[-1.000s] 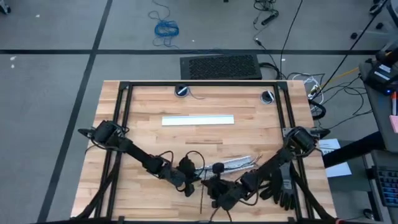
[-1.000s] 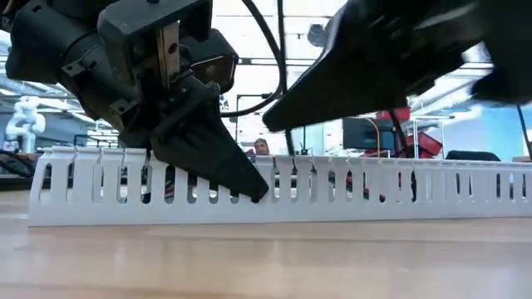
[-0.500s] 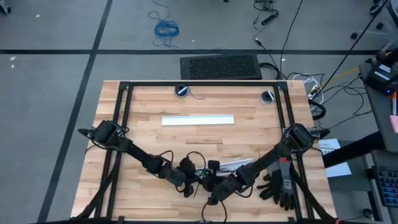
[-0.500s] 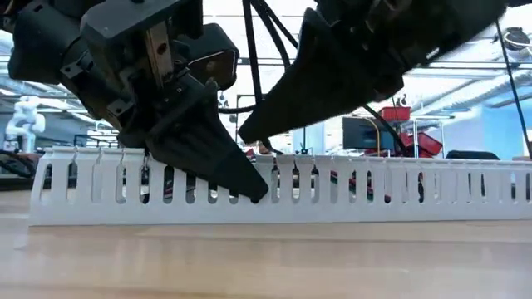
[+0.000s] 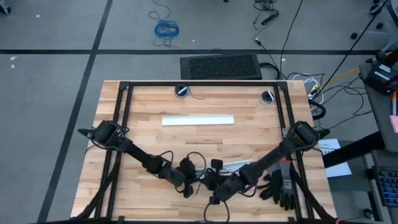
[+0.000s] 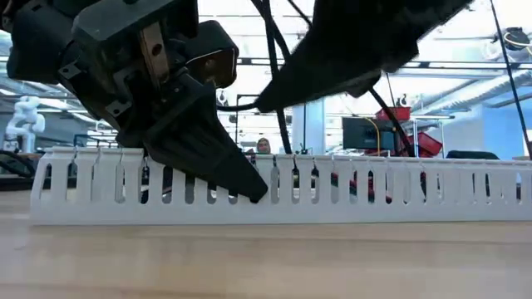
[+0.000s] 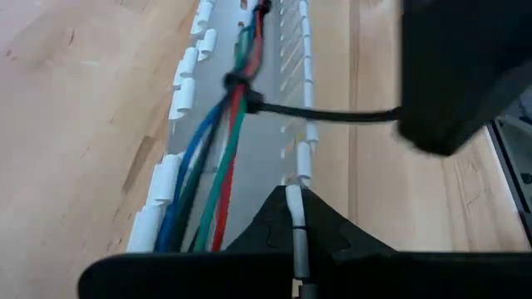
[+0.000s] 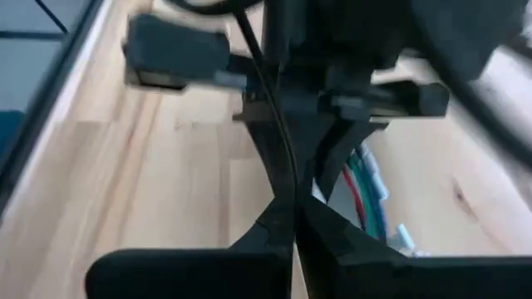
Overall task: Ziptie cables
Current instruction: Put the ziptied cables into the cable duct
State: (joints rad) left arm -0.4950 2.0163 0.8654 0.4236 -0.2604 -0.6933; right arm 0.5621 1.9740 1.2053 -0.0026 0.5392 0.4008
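At the near edge of the table [image 5: 143, 106] I have both arms folded low and reaching inward, their wrists almost meeting. My left gripper [image 7: 295, 208] is pinched shut on the slotted wall of the white duct [image 6: 332, 195], tips angled down to its base. Just ahead of those tips the cables [image 7: 218, 158] lie along the duct floor, blue, green and red strands, cinched by a ziptie [image 7: 328, 114] whose dark tail runs sideways toward the right arm. My right gripper [image 8: 293, 218] faces the left one, its fingers closed on that thin dark tail, I think, though the strand blurs there. A flat white strip lies well beyond both grippers.
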